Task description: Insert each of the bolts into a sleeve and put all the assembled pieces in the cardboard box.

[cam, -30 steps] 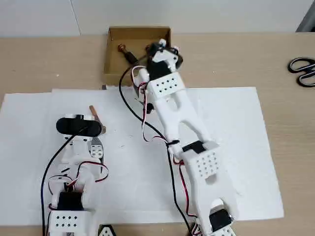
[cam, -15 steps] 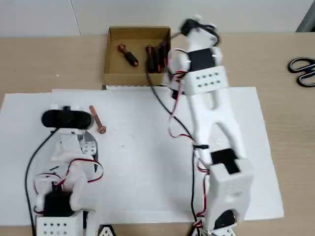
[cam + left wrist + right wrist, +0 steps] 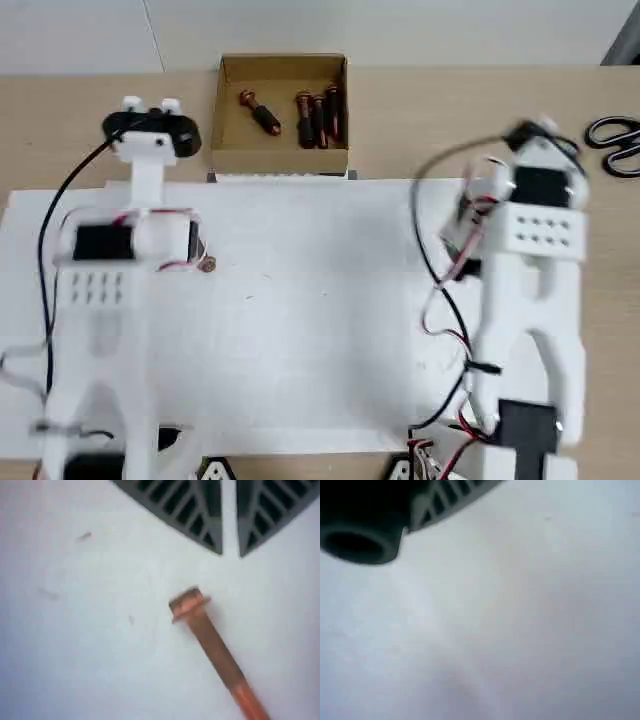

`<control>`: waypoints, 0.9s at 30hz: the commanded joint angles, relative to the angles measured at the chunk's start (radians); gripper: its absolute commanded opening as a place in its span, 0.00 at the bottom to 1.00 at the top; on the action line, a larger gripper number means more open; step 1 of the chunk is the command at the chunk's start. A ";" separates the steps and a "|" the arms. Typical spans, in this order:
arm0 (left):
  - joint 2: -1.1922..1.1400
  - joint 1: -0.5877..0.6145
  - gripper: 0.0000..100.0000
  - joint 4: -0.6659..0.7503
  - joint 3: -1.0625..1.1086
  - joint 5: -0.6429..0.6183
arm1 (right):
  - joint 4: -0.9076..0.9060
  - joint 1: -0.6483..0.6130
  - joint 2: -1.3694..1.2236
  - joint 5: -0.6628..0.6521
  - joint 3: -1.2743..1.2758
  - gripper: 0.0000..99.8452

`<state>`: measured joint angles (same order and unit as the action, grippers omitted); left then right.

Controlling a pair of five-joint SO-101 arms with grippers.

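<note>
We see the left pincer (image 3: pixel 230 550) hanging just beside the head of a bare bolt (image 3: pixel 212 645), spread only slightly and pinching nothing. The bolt lies flat on the white sheet (image 3: pixel 330 320), toward the left edge of the surface (image 3: pixel 420 120). Four assembled pieces (image 3: pixel 318 118) lie in the cardboard box (image 3: pixel 216 110) near the far edge. The right pincer (image 3: pixel 445 500) holds a sleeve.

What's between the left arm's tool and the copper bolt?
Nothing but bare white sheet. The left wrist view shows the left tool hanging apart from the head of the bolt, with just that sheet in the gap.
</note>
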<state>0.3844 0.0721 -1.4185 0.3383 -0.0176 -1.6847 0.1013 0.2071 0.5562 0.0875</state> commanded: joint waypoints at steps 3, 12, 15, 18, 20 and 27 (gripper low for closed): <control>-0.281 0.011 0.01 -0.138 -0.234 -0.100 | 0.024 0.150 0.142 -0.058 0.161 0.00; -0.457 0.009 0.11 -0.164 -0.331 -0.279 | 0.027 0.208 0.292 -0.057 0.331 0.00; -0.473 0.005 0.13 -0.137 -0.341 -0.290 | 0.033 0.208 0.335 -0.055 0.368 0.00; -0.502 0.009 0.13 -0.097 -0.341 -0.288 | 0.058 0.226 0.387 -0.055 0.427 0.00; -0.539 0.009 0.13 -0.075 -0.344 -0.288 | 0.073 0.249 0.427 -0.060 0.463 0.00; -0.667 0.009 0.13 0.011 -0.346 -0.288 | 0.074 0.320 0.559 -0.118 0.560 0.00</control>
<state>-0.2723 0.0752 -1.4446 0.0345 -0.3030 -1.6249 0.3913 0.7012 0.4718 0.6398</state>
